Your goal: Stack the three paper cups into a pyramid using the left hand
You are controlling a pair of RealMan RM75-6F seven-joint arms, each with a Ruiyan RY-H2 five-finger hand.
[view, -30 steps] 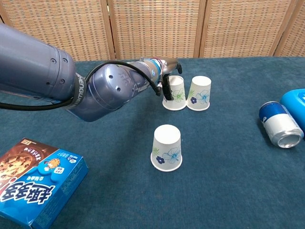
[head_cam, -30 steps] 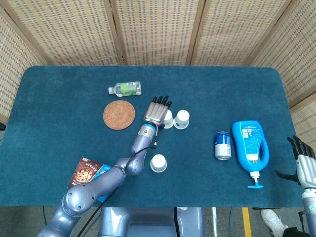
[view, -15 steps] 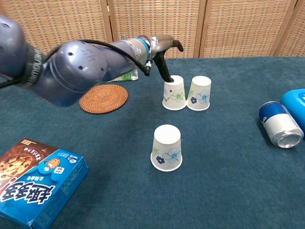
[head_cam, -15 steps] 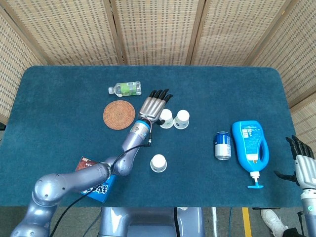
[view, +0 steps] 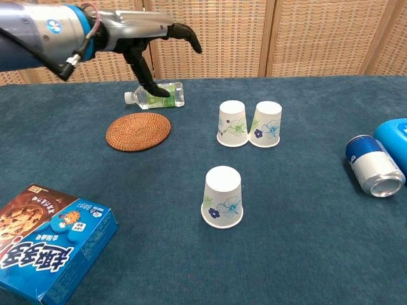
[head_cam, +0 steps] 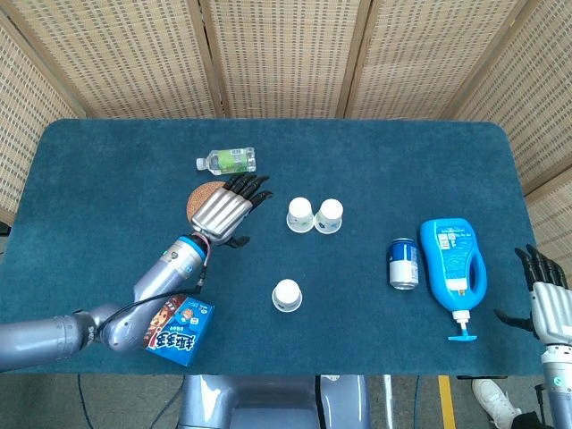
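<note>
Three white paper cups with blue and green flower prints stand upside down on the blue table. Two touch side by side at the back, the left cup [head_cam: 299, 214] [view: 233, 123] and the right cup [head_cam: 329, 215] [view: 266, 124]. The third cup [head_cam: 287, 295] [view: 223, 196] stands alone nearer the front. My left hand [head_cam: 225, 210] [view: 147, 39] hovers open above the table, left of the pair, over the round coaster, holding nothing. My right hand [head_cam: 547, 299] shows at the far right edge in the head view, fingers apart and empty.
A woven coaster [view: 138, 131] and a lying water bottle [head_cam: 227, 161] [view: 156, 96] are at the back left. A blue cookie box [head_cam: 179, 327] [view: 48, 250] lies front left. A soda can [head_cam: 404, 263] [view: 374, 166] and a blue detergent bottle [head_cam: 453, 270] lie on the right.
My left hand has let go of the back left cup, lifted, and swung left toward the coaster. The cups have stayed where they stood.
</note>
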